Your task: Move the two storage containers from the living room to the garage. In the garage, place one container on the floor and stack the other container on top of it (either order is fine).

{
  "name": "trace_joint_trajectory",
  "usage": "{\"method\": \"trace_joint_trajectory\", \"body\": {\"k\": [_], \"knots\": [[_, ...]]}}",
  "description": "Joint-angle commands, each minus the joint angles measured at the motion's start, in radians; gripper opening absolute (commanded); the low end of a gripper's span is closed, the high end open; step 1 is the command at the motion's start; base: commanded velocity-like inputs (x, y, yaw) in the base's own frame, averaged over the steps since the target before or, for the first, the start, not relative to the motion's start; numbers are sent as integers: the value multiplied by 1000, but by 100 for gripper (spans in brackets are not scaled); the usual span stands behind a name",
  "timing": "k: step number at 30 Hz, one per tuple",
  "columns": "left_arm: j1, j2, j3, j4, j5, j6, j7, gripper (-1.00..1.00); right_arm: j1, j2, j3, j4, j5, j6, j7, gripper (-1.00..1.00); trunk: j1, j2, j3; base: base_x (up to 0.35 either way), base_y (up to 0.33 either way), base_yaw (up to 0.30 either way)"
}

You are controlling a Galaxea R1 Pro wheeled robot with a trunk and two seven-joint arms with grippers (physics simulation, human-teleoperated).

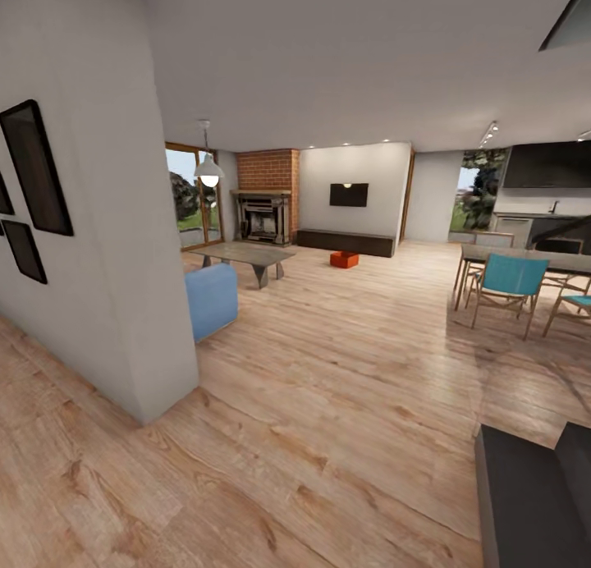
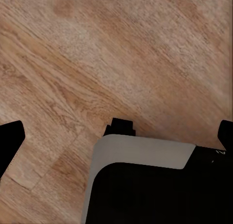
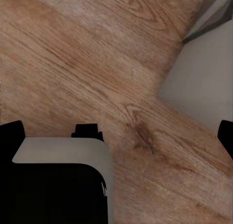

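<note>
Across the living room's plank floor [image 1: 328, 387] sits one orange storage container [image 1: 344, 259] (both end effectors spread wide, empty), so I might clip the wall corner [image 1: 156, 330] driving over.

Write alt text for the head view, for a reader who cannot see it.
An orange-red storage container sits far off on the light wood-plank floor of an open living room, near a long low dark cabinet under a wall-mounted TV. A brick fireplace, a coffee table and a blue seat lie left; a dining table with turquoise chairs is right.
</note>
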Motion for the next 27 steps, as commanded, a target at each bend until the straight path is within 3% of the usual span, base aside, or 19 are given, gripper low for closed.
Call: {"method": "trace_joint_trajectory", "body": {"k": [1, 11, 27], "knots": [[-1, 0, -8, 1, 9, -3, 2, 100, -1, 1, 8, 3, -8, -5, 0, 100, 1, -1, -1, 325, 34, 0], [-1, 0, -8, 1, 9, -3, 2, 100, -1, 1, 8, 3, -8, -6, 0, 100, 1, -1, -1, 325, 67, -43], [-1, 0, -8, 1, 9, -3, 2, 100, -1, 1, 8, 3, -8, -6, 0, 100, 1, -1, -1, 325, 78, -226]]}}
